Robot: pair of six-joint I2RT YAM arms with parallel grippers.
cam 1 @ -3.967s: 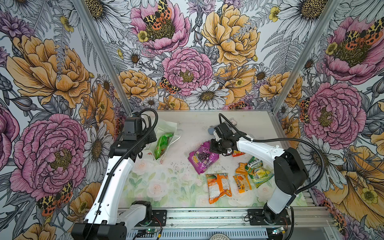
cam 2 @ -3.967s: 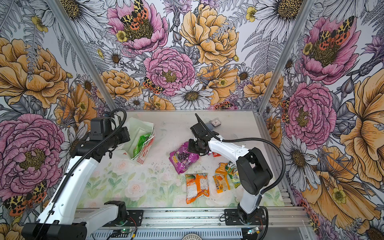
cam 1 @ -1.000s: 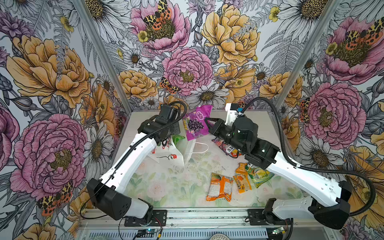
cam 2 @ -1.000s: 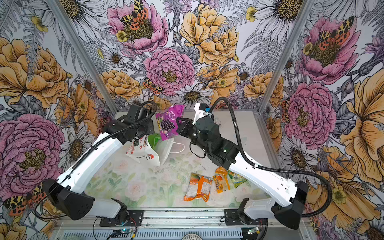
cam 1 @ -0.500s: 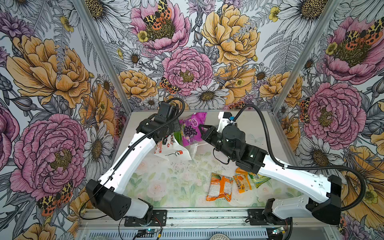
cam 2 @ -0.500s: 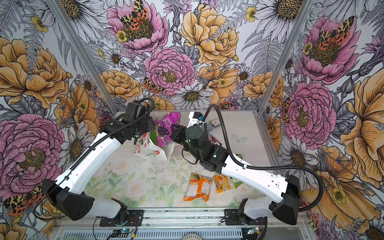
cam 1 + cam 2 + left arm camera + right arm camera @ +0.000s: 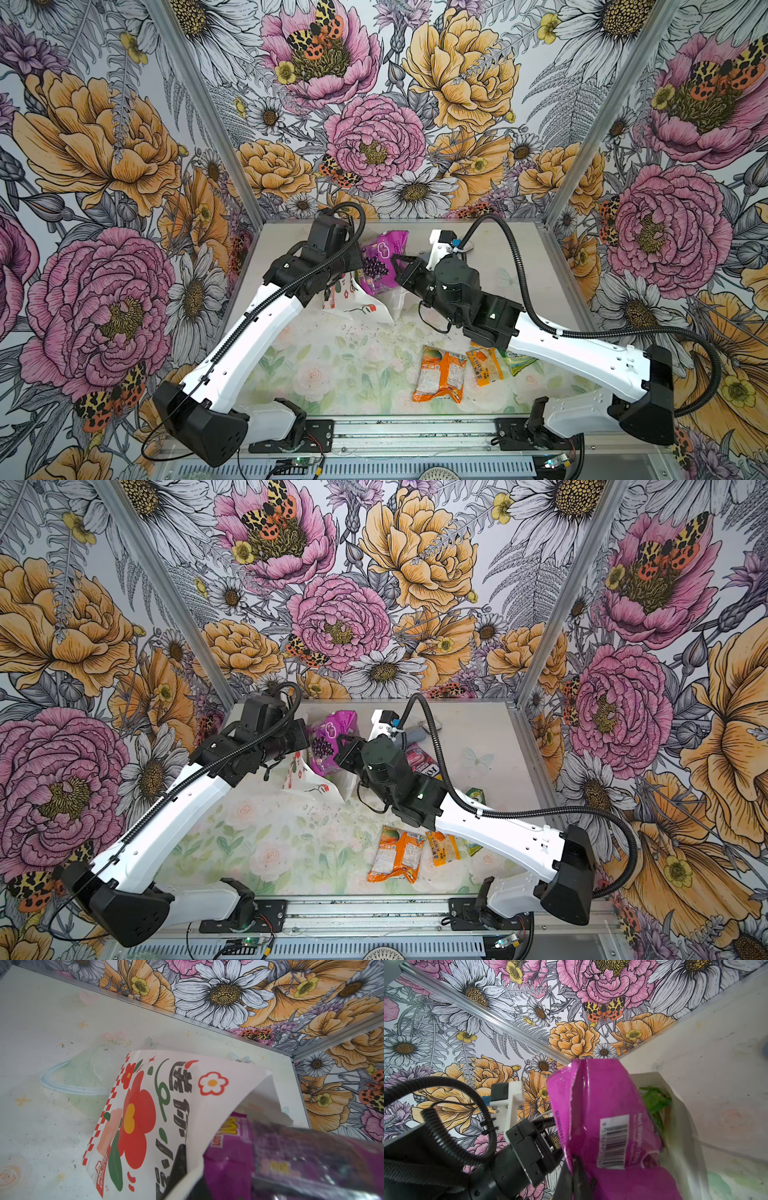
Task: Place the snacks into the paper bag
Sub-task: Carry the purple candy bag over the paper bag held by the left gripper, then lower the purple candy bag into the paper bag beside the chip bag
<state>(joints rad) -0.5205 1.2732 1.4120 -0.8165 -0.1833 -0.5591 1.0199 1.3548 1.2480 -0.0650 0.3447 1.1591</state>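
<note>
The paper bag (image 7: 358, 302) (image 7: 311, 783) is at the back of the table, white with a red flower print (image 7: 135, 1118). My left gripper (image 7: 349, 277) (image 7: 188, 1174) is shut on the bag's rim, one finger (image 7: 180, 1159) outside the wall, holding the mouth up. My right gripper (image 7: 398, 266) (image 7: 576, 1176) is shut on the purple grape pouch (image 7: 380, 257) (image 7: 328, 735) (image 7: 602, 1109), whose lower end sits in the bag's mouth. A green snack (image 7: 654, 1101) lies inside the bag.
Loose snacks lie at the front right under my right arm: a large orange packet (image 7: 440, 374), a small orange one (image 7: 484, 365) and a green one (image 7: 517, 359). A pink packet (image 7: 419, 760) and a grey-blue case (image 7: 415, 733) lie behind my right wrist.
My right gripper has carried the purple pouch up and left, from the table into the bag's mouth. My left gripper has kept hold of the rim, shifting slightly.
</note>
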